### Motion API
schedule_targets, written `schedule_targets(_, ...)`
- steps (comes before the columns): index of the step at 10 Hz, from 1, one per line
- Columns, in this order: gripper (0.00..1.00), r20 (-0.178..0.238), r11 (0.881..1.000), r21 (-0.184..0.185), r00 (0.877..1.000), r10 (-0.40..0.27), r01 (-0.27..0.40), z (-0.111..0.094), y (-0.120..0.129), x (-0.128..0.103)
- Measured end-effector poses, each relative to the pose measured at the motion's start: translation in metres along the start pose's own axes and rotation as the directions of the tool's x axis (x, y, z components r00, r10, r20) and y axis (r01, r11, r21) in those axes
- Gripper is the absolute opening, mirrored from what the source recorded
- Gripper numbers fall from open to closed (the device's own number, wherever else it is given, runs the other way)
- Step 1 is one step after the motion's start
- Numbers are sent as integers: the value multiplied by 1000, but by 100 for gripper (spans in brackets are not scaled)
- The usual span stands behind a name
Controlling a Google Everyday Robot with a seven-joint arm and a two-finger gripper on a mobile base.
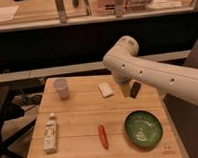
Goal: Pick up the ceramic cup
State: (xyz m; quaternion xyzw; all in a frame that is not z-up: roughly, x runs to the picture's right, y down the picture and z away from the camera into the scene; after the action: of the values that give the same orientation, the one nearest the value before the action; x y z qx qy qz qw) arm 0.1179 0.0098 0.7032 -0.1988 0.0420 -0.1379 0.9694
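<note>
The ceramic cup [61, 88] is small and pale. It stands upright and alone near the back left corner of the wooden table [79, 114]. My white arm reaches in from the right, with its elbow above the table's back edge. My gripper [125, 90] hangs below that elbow over the back right part of the table. It is open, holds nothing, and is partly hidden by the arm. It is well to the right of the cup, past a flat white block [105, 89].
A small dark object [135, 89] lies just right of the gripper. A green bowl [143, 128] sits at the front right and a red pepper [102, 136] at front centre. A bottle [50, 136] lies at the front left. A dark counter runs behind the table.
</note>
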Motion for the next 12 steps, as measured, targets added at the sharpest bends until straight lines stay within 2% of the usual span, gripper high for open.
schedule_targets(3, 80, -8, 996, 55, 997, -73, 73, -2, -33, -33)
schedule_targets(5, 80, -12, 993, 67, 995, -96, 97, -2, -39, -40)
schedule_targets(7, 80, -12, 986, 88, 990, -140, 141, -6, -55, -67)
schedule_targets(10, 80, -17, 978, 111, 985, -174, 175, -10, -71, -83)
schedule_targets(12, 80, -14, 969, 135, 978, -209, 208, -12, -83, -99)
